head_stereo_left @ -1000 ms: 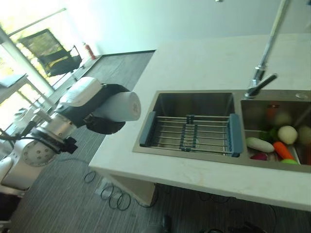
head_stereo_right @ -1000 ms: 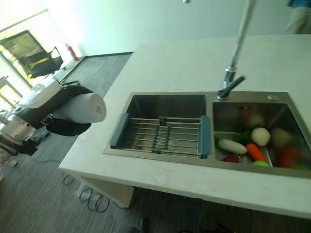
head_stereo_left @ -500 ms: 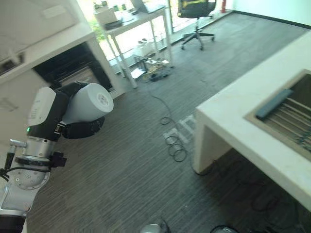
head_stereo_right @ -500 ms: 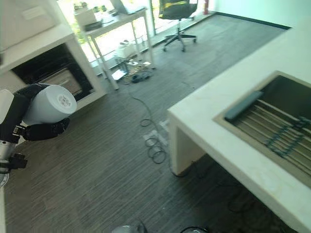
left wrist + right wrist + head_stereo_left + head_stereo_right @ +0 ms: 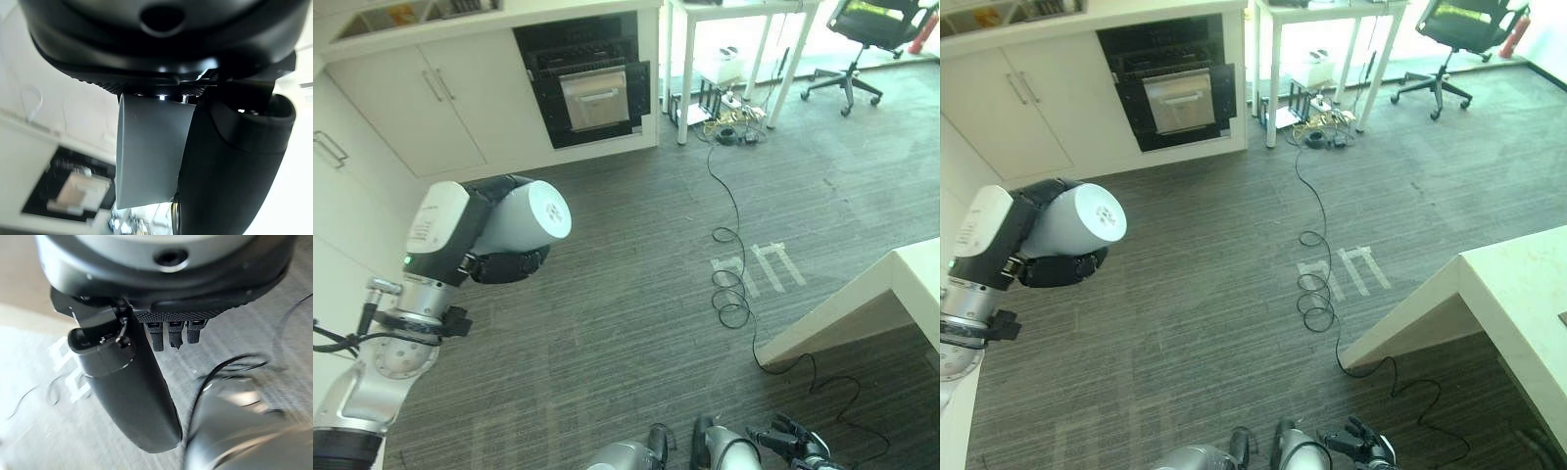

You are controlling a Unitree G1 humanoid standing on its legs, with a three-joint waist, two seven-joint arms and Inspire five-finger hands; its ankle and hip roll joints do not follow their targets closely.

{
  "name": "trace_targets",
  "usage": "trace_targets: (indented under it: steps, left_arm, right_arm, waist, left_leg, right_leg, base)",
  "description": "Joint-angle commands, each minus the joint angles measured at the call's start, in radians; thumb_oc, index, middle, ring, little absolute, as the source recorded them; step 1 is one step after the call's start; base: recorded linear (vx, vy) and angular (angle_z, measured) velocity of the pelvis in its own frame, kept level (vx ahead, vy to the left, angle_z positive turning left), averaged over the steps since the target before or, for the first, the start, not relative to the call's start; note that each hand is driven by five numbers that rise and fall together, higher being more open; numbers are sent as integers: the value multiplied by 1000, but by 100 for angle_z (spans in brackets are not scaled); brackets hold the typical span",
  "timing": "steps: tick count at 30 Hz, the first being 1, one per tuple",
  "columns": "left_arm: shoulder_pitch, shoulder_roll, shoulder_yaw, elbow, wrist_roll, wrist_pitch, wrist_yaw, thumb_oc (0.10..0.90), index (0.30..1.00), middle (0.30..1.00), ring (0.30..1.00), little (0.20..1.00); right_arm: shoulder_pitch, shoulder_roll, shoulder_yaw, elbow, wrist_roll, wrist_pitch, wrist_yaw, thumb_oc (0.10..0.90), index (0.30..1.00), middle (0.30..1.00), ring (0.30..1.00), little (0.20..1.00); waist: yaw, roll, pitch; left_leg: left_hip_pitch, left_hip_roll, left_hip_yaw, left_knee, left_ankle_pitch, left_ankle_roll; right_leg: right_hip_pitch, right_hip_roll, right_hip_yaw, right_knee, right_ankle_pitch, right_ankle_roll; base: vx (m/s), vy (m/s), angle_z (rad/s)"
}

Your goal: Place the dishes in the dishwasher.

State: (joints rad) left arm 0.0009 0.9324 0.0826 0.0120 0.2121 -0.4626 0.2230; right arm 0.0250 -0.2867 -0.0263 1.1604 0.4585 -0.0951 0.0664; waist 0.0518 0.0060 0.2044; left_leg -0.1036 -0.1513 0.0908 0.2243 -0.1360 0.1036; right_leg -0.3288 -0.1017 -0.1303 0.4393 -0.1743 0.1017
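White cup: plain, cylindrical, lying on its side in the air, flat base facing outward, gripped in the left hand above the dark floor. Dishwasher: black, built into white cabinets, door open, well apart from cup.

A white cup is seen, dark grey striped flooring, cream cabinets and a black dishwasher.
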Motion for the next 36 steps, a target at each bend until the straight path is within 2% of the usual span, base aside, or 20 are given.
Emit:
trace_targets:
  steps: [1,2,4,6,8,10,11,12,14,17,19,25,26,27,29,30,33,34,35,36]
  left_arm:
    - [-177,-26,33,-60,-31,-36,71,400,300,300,300,300]
    - [-183,-47,20,-65,-27,-29,79,400,300,300,300,300]
    - [-191,-80,5,-74,-21,-24,86,400,300,300,300,300]
    - [-212,-92,5,-92,-35,2,69,400,300,300,300,300]
    - [-239,-87,1,-92,-63,18,50,400,300,300,300,300]
    - [-251,-85,6,-77,-82,25,39,400,300,300,300,300]
    - [-244,-91,11,-77,-86,29,38,400,300,300,300,300]
    - [-230,-108,17,-76,-74,24,40,400,300,300,300,300]
    - [-206,-130,23,-79,-54,20,50,400,300,300,300,300]
    - [-164,-143,53,-73,-45,5,59,400,300,300,300,300]
    - [-149,-139,78,-43,-51,-26,57,400,300,300,300,300]
    - [-184,-119,50,-53,-34,-18,12,400,300,300,300,300]
    - [-196,-106,46,-60,-46,-10,-3,400,300,300,300,300]
    - [-223,-72,26,-59,-50,3,-7,400,300,300,300,300]
    - [-222,-46,29,-43,-65,20,3,400,300,300,300,300]
    - [-222,-45,29,-42,-67,21,4,400,300,300,300,300]
    - [-228,-37,18,-28,-66,27,44,400,300,300,300,300]
    - [-232,-38,11,-22,-61,25,58,400,300,300,300,300]
    - [-229,-36,-2,2,-52,11,94,400,300,300,300,300]
    - [-226,-39,1,9,-54,1,93,400,300,300,300,300]
  right_arm:
    - [-45,-48,-39,47,84,-18,-13,800,900,900,900,900]
    - [-46,-52,-37,52,99,-13,-20,800,900,900,900,900]
    - [-45,-58,-37,54,97,-14,-42,800,900,900,900,900]
    - [-42,-66,-55,65,105,-37,-37,800,900,900,900,900]
    - [-41,-69,-67,70,105,-59,-11,800,900,900,900,900]
    - [-46,-66,-70,67,70,-72,-15,800,900,900,900,900]
    - [-51,-64,-62,64,66,-68,-25,800,900,900,900,900]
    - [-57,-64,-45,56,72,-56,-48,800,900,900,900,900]
    - [-61,-65,-25,61,70,-55,-57,800,900,900,900,900]
    - [-63,-64,-2,68,70,-61,-59,800,900,900,900,900]
    - [-57,-65,-5,65,54,-49,-68,800,900,900,900,900]
    - [-30,-28,-46,53,87,-64,-75,800,900,900,900,900]
    - [-27,-17,-47,38,101,-63,-76,800,900,900,900,900]
    - [-9,11,-44,-34,100,-52,-64,800,900,900,900,900]
    - [0,25,-25,-56,34,-52,-31,800,900,900,900,900]
    - [-1,24,-23,-55,32,-52,-31,800,900,900,900,900]
    - [-20,-14,-8,1,75,-59,8,800,900,900,900,900]
    - [-23,-18,-16,8,92,-52,9,800,900,900,900,900]
    - [-20,-15,-40,29,114,-44,4,800,900,900,900,900]
    - [-19,-17,-48,37,122,-43,7,800,900,900,900,900]
  waist:
    - [-22,15,-16]
    - [-22,15,-20]
    - [-18,-2,-17]
    - [-11,-15,5]
    - [-9,-12,10]
    - [-4,-12,-2]
    - [2,-5,-9]
    - [11,31,-6]
    - [28,56,-7]
    - [48,66,-5]
    - [45,62,-12]
    - [36,60,-30]
    - [29,63,-30]
    - [6,67,-16]
    - [-9,74,1]
    - [-8,74,1]
    - [-50,59,22]
    - [-61,47,29]
    - [-77,29,33]
    - [-76,27,29]
  left_leg:
    - [87,87,-108,76,-179,-47]
    - [113,94,-102,76,-171,-55]
    - [171,100,-58,82,-57,-85]
    - [55,116,5,313,5,-113]
    - [-33,125,43,349,-8,-113]
    - [-38,126,70,197,-38,-97]
    - [-26,121,72,76,-21,-102]
    - [-110,152,52,76,-12,-129]
    - [-191,177,-4,76,31,-160]
    - [-244,195,-70,76,66,-179]
    - [-221,212,-58,76,53,-173]
    - [-121,150,-107,76,-12,-114]
    - [-105,140,-118,76,-24,-96]
    - [-57,103,-140,76,-61,-38]
    - [-9,94,-130,76,-90,-12]
    - [-9,93,-128,76,-91,-12]
    - [45,90,-122,76,-141,-20]
    - [68,83,-126,76,-157,-23]
    - [109,74,-133,76,-197,-23]
    - [113,78,-131,76,-202,-26]
  right_leg:
    - [124,35,1,-139,38,29]
    - [134,31,-14,-139,28,17]
    - [171,8,-19,-139,4,-3]
    - [215,-12,-39,-139,-15,-27]
    - [222,-22,-60,-139,-25,-30]
    - [222,-27,-73,-139,-45,-24]
    - [227,-21,-75,-139,-57,-21]
    - [247,18,-72,-139,-84,-20]
    - [269,55,-46,-139,-111,-24]
    - [293,76,-10,-139,-130,-25]
    - [303,59,-14,-139,-134,-15]
    - [411,44,-2,-139,-134,-5]
    - [432,48,-1,-139,-91,5]
    - [356,39,13,103,51,50]
    - [227,27,-12,307,126,59]
    - [217,25,-11,314,126,59]
    - [146,67,-35,-45,101,31]
    - [119,51,-40,-139,111,36]
    - [33,20,-27,-139,131,59]
    - [40,21,-24,-139,127,53]
  base:
    - [444,-191,58]
    - [323,-65,42]
    - [293,-85,36]
    - [195,-105,32]
    - [196,-15,69]
    - [285,97,23]
    - [336,229,12]
    - [397,275,13]
    - [331,248,12]
    - [303,246,-65]
    - [361,396,-91]
    - [322,343,-27]
    - [350,389,41]
    - [334,381,29]
    - [281,292,19]
    - [388,123,1]
    - [394,-65,-28]
    - [626,-208,22]
    - [583,-194,23]
    - [626,-191,9]
